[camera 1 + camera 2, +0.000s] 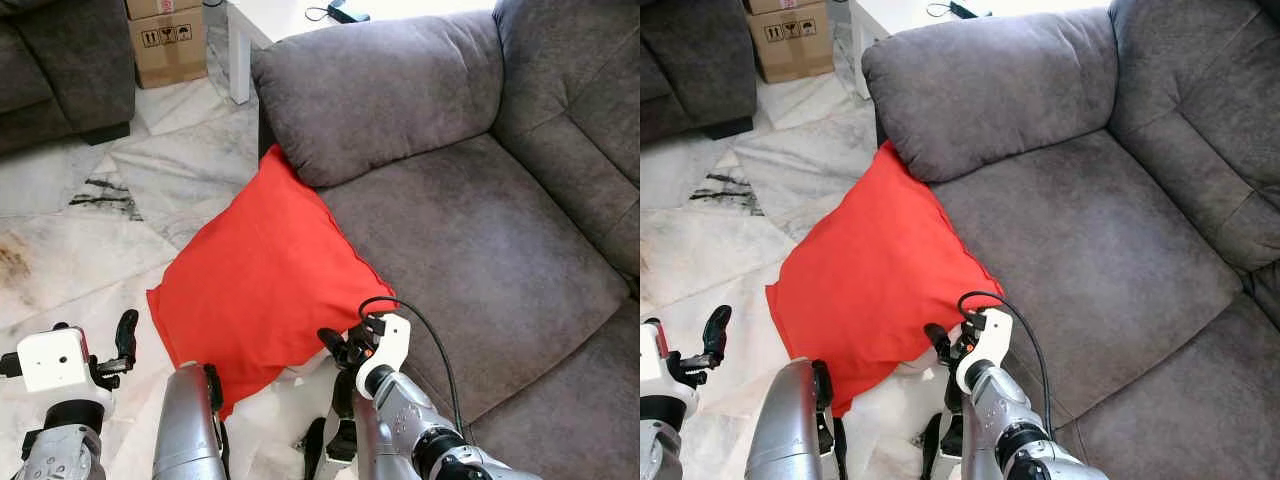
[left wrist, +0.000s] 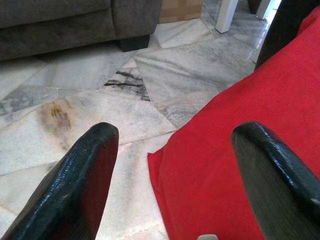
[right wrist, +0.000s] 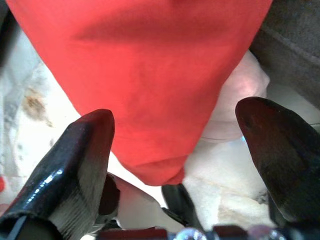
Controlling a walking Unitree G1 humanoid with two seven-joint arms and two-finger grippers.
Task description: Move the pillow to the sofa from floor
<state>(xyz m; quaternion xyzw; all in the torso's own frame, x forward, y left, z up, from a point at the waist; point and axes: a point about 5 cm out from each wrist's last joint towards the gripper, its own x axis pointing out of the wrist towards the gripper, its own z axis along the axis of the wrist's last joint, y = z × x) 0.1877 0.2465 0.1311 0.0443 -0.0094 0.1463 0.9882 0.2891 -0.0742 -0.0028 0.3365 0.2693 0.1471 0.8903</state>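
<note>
I see the grey sofa (image 1: 470, 240) as the biggest thing here, and I place everything else from it. The marble floor (image 1: 90, 230) lies at its front, and a second dark sofa (image 1: 60, 60) stands well apart across this floor, with a cardboard box (image 1: 165, 42) and a white table (image 1: 262, 30) behind the grey sofa's armrest.

The red pillow (image 1: 262, 270) leans tilted against the front edge of the grey sofa's seat. Its upper corner touches under the armrest cushion, and its lower edge rests on the floor. Its long axis runs on a diagonal, from this upper corner down and away from the sofa.

My right gripper (image 3: 175, 145) is near the pillow's right corner, just beside the sofa front; its fingers (image 3: 75, 160) are spread wide and grasp nothing. My left gripper (image 2: 170, 170) is further from the sofa, near the pillow's outer corner, also spread wide and holding nothing.
</note>
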